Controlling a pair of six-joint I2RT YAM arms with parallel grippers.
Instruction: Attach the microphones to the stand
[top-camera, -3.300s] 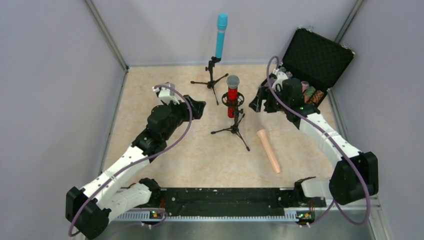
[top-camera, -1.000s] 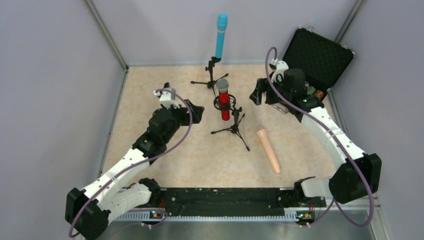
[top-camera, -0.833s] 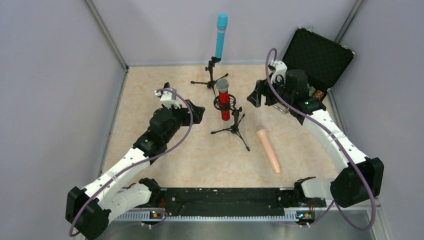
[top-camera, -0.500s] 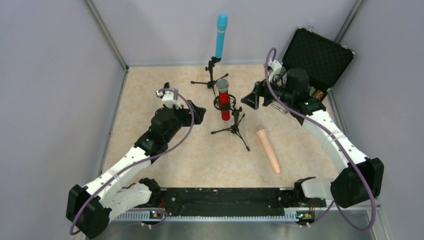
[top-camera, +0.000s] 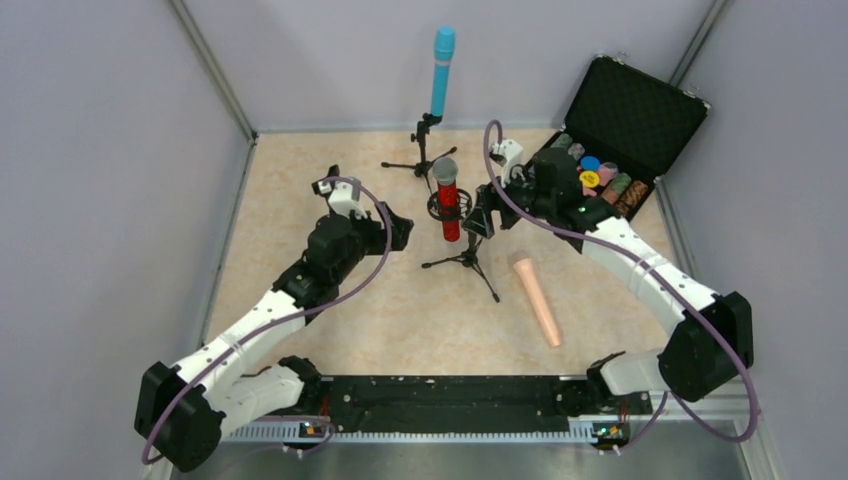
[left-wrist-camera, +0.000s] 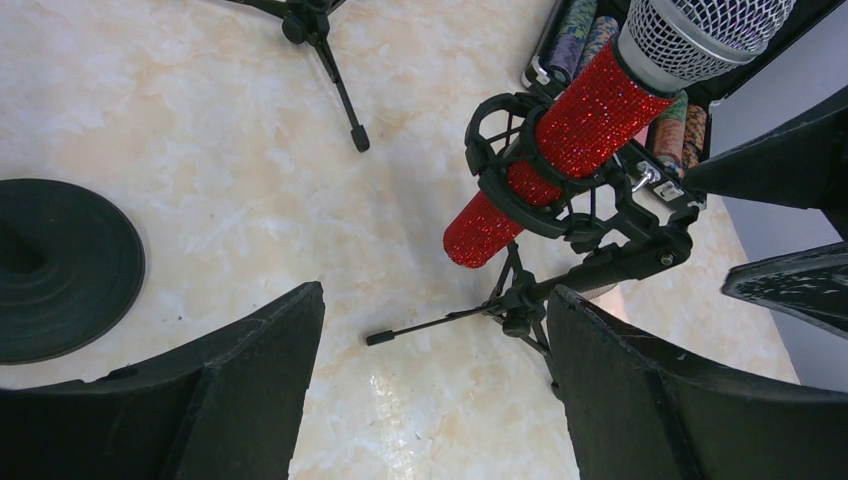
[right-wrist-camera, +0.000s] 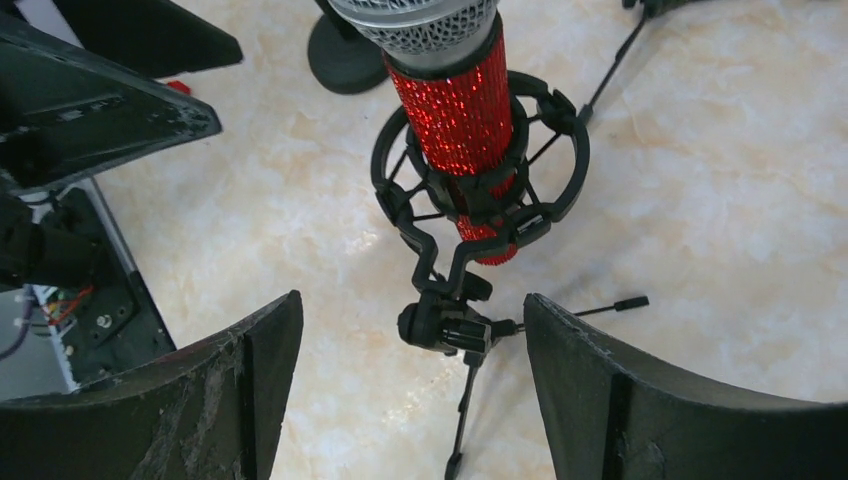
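The glittery red microphone (top-camera: 447, 205) with a silver mesh head sits in the shock mount of the near tripod stand (top-camera: 466, 256); it also shows in the left wrist view (left-wrist-camera: 570, 140) and the right wrist view (right-wrist-camera: 462, 110). The teal-blue microphone (top-camera: 441, 70) stands upright in the far tripod stand (top-camera: 421, 152). The pale peach microphone (top-camera: 537, 300) lies flat on the table, right of the near stand. My left gripper (top-camera: 395, 228) is open and empty, left of the red microphone. My right gripper (top-camera: 478, 215) is open and empty, just right of it.
An open black case (top-camera: 622, 125) with coloured pieces inside stands at the back right. A black round base (left-wrist-camera: 60, 265) lies on the table near my left gripper. Grey walls close in the table on three sides.
My right gripper has moved left from beside the case to just right of the red microphone. The red microphone and its mount shifted left earlier. My left arm has barely moved.
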